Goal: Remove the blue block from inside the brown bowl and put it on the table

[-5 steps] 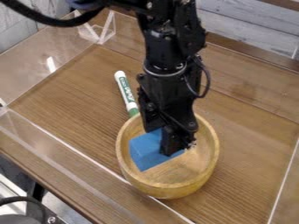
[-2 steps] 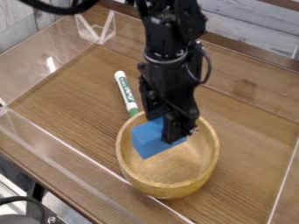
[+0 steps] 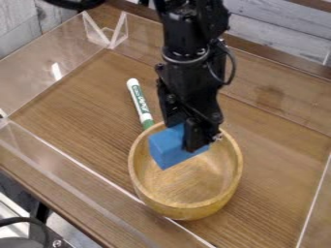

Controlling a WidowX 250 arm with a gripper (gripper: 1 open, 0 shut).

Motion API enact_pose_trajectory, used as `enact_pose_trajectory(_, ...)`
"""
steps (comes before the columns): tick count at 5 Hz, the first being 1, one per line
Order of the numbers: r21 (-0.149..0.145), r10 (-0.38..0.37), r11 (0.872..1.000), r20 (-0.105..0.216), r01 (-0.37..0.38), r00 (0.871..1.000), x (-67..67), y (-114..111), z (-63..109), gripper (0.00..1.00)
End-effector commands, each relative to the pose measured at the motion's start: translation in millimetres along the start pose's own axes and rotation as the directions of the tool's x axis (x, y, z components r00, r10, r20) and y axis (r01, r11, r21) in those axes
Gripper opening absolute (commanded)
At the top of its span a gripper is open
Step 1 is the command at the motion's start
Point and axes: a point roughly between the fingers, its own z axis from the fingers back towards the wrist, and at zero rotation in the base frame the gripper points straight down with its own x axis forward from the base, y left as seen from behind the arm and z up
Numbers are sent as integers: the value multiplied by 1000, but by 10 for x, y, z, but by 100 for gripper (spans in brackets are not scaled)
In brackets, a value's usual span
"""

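Note:
The blue block (image 3: 167, 149) hangs lifted above the inside of the brown bowl (image 3: 195, 196), clear of its floor and about level with the rim. My black gripper (image 3: 185, 141) comes down from above and is shut on the blue block, with one finger (image 3: 199, 134) on its right side. The other finger is hidden behind the block. The light-brown wooden bowl rests on the wood-grain table (image 3: 91, 92) near its front edge.
A white-and-green marker (image 3: 139, 105) lies on the table just behind the bowl's left rim. Clear acrylic walls (image 3: 39, 145) run around the table's edges, with a clear stand (image 3: 110, 35) at the back left.
The gripper has risen with the blue block in it, lifting the block off the bowl's floor to about rim height. Bowl and marker stayed put.

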Motion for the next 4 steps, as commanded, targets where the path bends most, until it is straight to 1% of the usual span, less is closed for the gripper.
enact_pose_trajectory(1, 16, 5, 1000, 64, -6, 998, 151, 77, 113, 0)
enact_pose_trajectory(3, 24, -1, 1000, 84, -1, 996, 235, 151, 100, 0)
enact_pose_trajectory(4, 29, -8, 1000, 89, 5, 996, 264, 190, 108, 0)
